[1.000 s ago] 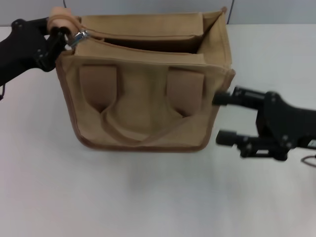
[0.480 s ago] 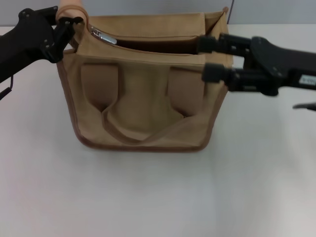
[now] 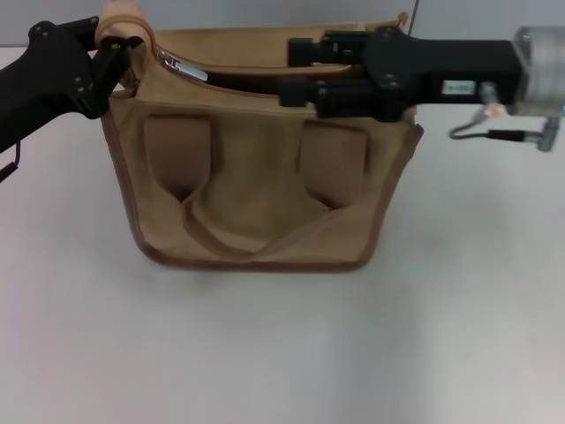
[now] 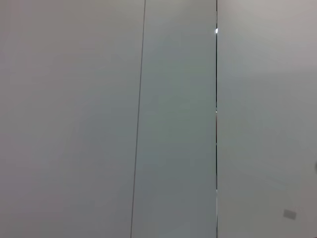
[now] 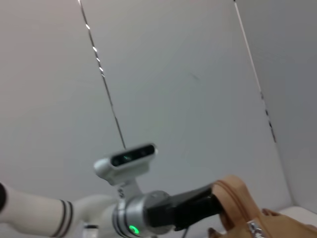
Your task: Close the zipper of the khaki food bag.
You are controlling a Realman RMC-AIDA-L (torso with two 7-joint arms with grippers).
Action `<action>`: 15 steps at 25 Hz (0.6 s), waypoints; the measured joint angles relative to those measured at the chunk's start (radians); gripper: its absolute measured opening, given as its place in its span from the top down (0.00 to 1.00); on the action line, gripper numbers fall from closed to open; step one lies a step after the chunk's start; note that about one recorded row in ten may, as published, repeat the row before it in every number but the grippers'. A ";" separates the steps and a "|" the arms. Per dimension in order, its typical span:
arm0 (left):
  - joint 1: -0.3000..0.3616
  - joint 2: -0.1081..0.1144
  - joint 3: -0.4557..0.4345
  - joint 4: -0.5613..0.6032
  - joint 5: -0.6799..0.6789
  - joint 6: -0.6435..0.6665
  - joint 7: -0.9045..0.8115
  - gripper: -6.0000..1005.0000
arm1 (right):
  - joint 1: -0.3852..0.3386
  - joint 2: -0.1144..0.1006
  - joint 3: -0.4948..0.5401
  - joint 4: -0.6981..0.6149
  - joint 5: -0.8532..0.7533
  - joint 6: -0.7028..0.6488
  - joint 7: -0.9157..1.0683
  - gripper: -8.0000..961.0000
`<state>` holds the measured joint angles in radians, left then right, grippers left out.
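Note:
The khaki food bag (image 3: 256,177) stands upright on the white table, its top gaping open. The zipper's silver slider (image 3: 181,66) sits at the bag's left end; it also shows in the right wrist view (image 5: 255,229). My left gripper (image 3: 110,53) is at the bag's top left corner, shut on the tan end tab (image 3: 122,19) of the bag. The right wrist view shows that tab (image 5: 233,198) held by the left arm. My right gripper (image 3: 291,69) reaches leftward over the open top, jaws apart and empty, a short way right of the slider.
The white table (image 3: 282,353) spreads in front of and beside the bag. A grey wall (image 4: 178,119) with panel seams is behind. The left wrist view shows only that wall. A cable (image 3: 481,132) hangs by my right wrist.
My right gripper rose from beside the bag's right side and moved left over the open top. My left gripper shifted slightly, and the slider now lies just inside the bag's left end.

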<state>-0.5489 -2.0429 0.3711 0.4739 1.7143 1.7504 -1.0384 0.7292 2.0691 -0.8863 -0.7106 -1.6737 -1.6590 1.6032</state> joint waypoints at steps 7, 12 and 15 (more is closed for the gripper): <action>0.004 -0.001 0.000 -0.002 0.000 0.000 0.000 0.99 | 0.069 0.006 -0.112 0.006 0.000 0.187 0.126 0.29; 0.004 -0.001 0.000 -0.002 0.000 0.001 0.001 0.99 | 0.106 0.006 -0.176 0.006 0.000 0.211 0.212 0.49; 0.004 -0.001 0.001 -0.001 0.001 0.004 0.001 0.99 | 0.123 0.006 -0.202 0.006 0.000 0.227 0.245 0.55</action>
<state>-0.5445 -2.0438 0.3717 0.4725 1.7150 1.7539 -1.0373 0.8523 2.0754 -1.0880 -0.7050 -1.6739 -1.4324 1.8481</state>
